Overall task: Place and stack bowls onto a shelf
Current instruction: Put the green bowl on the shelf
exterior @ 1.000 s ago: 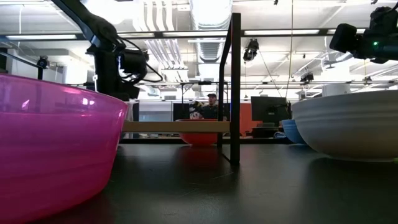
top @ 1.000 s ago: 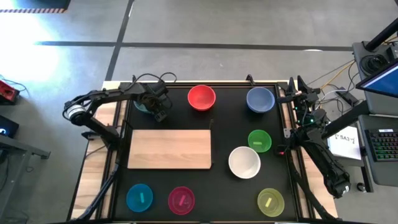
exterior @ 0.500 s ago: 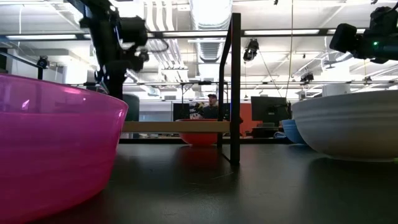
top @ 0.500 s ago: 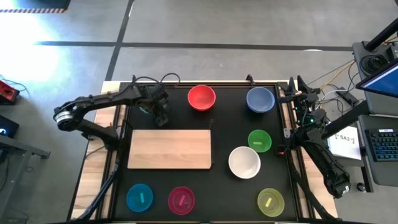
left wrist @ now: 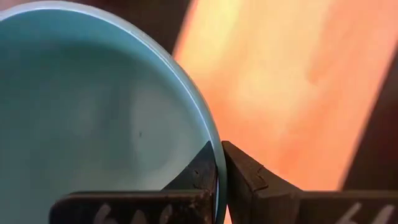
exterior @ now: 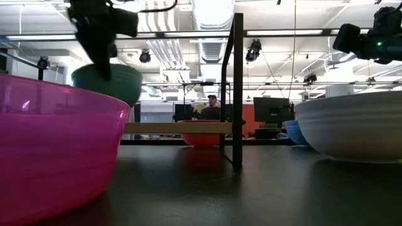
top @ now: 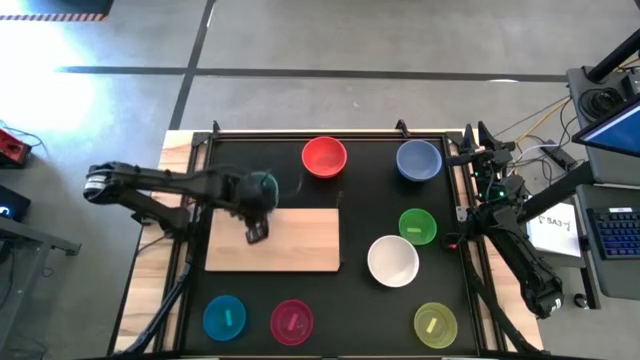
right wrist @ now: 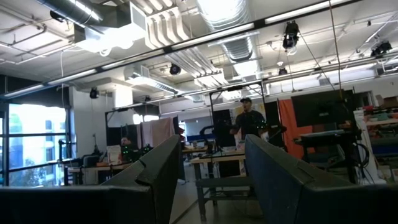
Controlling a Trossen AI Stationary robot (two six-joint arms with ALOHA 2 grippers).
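The left claw pinches the dark green bowl by its thin rim, holding it in the air over the shelf, near its back left corner. It looks light, stiff and smooth, so a rim pinch suits it, though it could swivel. It is empty; the right claw waits spread beside the bench.

Bright overhead lighting; near magenta bowl looks perhaps blurred.

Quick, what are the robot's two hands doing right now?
Left gripper: shut on the dark green bowl, over the shelf.
Right gripper: open, holding nothing.
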